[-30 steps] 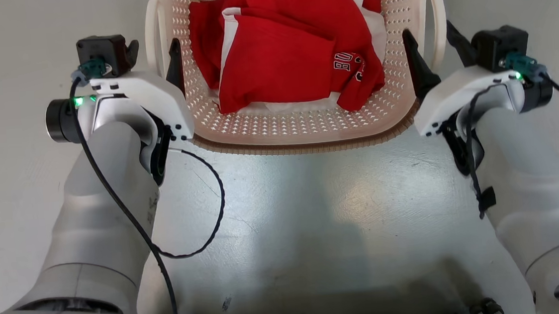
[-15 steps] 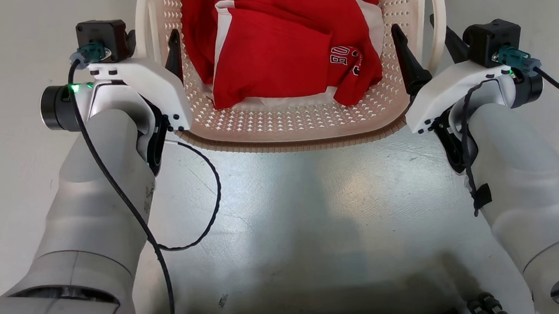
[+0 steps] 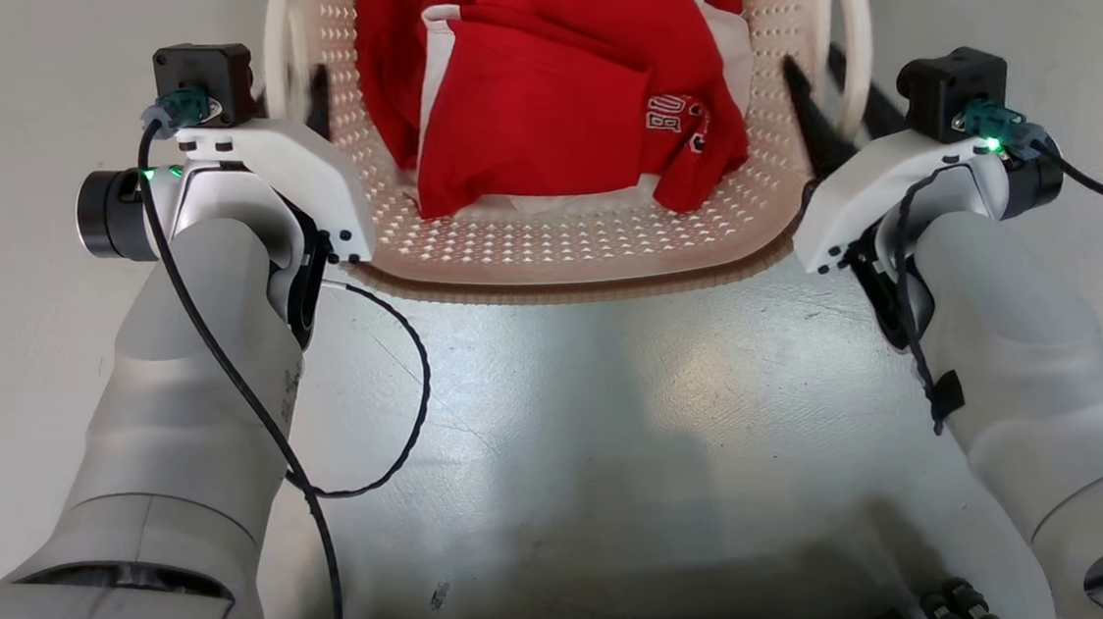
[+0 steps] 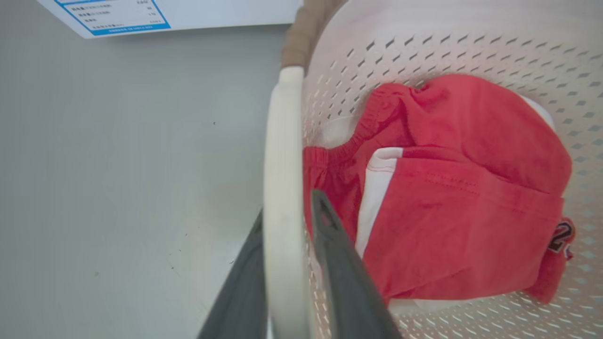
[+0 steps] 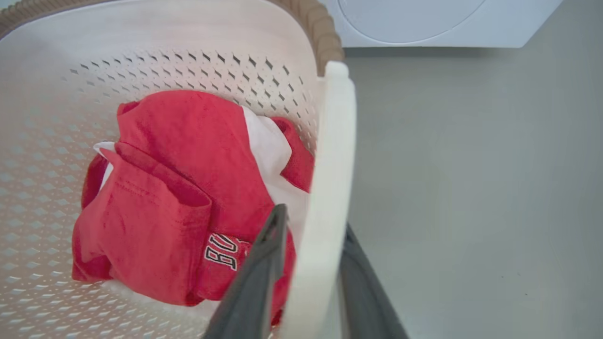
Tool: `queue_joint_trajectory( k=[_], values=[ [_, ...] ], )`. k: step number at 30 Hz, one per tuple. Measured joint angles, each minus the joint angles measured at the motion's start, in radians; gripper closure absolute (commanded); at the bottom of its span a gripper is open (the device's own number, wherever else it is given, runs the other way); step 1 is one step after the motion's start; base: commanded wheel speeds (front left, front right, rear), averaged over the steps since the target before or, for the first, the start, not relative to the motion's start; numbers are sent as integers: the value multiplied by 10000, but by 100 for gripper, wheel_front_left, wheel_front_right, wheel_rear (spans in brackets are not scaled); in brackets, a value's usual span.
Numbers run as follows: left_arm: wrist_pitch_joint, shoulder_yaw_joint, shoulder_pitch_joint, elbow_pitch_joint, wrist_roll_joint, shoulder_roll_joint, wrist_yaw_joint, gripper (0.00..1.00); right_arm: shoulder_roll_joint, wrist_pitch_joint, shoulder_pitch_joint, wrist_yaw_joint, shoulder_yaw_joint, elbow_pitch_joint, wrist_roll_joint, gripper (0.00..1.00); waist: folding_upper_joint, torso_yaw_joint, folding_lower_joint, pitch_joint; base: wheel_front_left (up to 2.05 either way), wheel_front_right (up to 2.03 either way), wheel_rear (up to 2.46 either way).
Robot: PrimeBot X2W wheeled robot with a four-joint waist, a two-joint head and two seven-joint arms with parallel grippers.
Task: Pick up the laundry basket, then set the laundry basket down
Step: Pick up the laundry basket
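Closing on the laundry basket [image 3: 586,248] handles [image 3: 856,20] with left pincer [image 4: 286,209] and right pincer [image 5: 314,220]; open floor [image 3: 26,390] outside both rims.

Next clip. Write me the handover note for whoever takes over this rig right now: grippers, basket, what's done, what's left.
Left gripper: closing on the left handle of the basket, one finger inside the wall, one outside.
Right gripper: closing on the right handle the same way.
Basket: upright between both arms, red clothes inside. Whether it is off the floor cannot be told.
Done: both grippers placed around the handles.
Left: finish closing, lift, then set down.
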Motion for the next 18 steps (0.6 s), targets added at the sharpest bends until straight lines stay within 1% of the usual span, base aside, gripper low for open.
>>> queue_joint_trajectory(
  k=[8, 11, 18],
  values=[
    [-35, -105, 112, 165, -113, -113, 2, 100, 10, -35, -58, -8, -123, 662, -31, 100, 0, 56, 0, -423, 0, 0, 0],
    [2, -134, 369, 199, -192, -130, 2, 100, 19, -25, -53, -8, 199, 1062, 96, 100, 0, 74, 0, -729, 0, 0, 0],
    [199, -253, 1190, 253, -268, -140, 15, 100, 54, 554, 79, -8, 1047, 1522, 755, 100, 0, 20, 0, -1534, 0, 0, 0]
  ],
)
